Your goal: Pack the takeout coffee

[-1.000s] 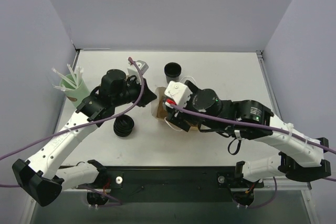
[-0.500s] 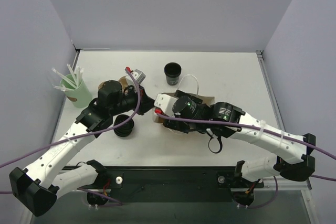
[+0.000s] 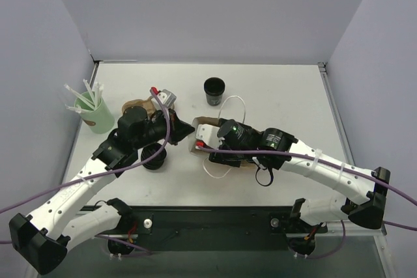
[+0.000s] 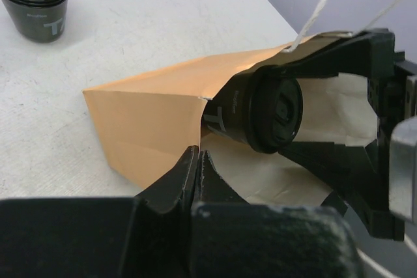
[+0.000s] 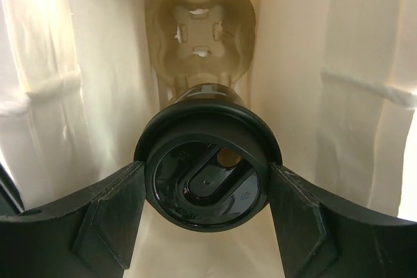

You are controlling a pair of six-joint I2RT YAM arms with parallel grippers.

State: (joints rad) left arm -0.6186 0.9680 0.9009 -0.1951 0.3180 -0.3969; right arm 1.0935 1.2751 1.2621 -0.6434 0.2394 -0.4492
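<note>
Two arms reach inward over the white tabletop (image 3: 287, 92). Far left stands a mint-green cup (image 3: 93, 114) of white straws. Just to its right, a tan moulded piece (image 3: 133, 105) lies partly under the left arm. Nearer the bases, a squat ribbed black stack (image 3: 154, 155) sits beside that arm's wrist. The left tool (image 4: 197, 159) is clenched, with its tips against the lip of the brown paper bag (image 4: 150, 112). Whether paper is nipped between them cannot be told. The bag stands upright near the middle of the tabletop, with its mouth open around the right arm's fingers. The takeout coffee (image 5: 206, 136) is tilted in that mouth, partly inside, with its black lid turned outward. The right tool (image 5: 207, 190) grasps it, one black finger on each side of the lidded rim. Deep in the bag, a tan pulp holder (image 5: 199, 30) rests at the far end. Behind the bag and apart from it, a stack of black cups (image 3: 214, 89) stands upright.
</note>
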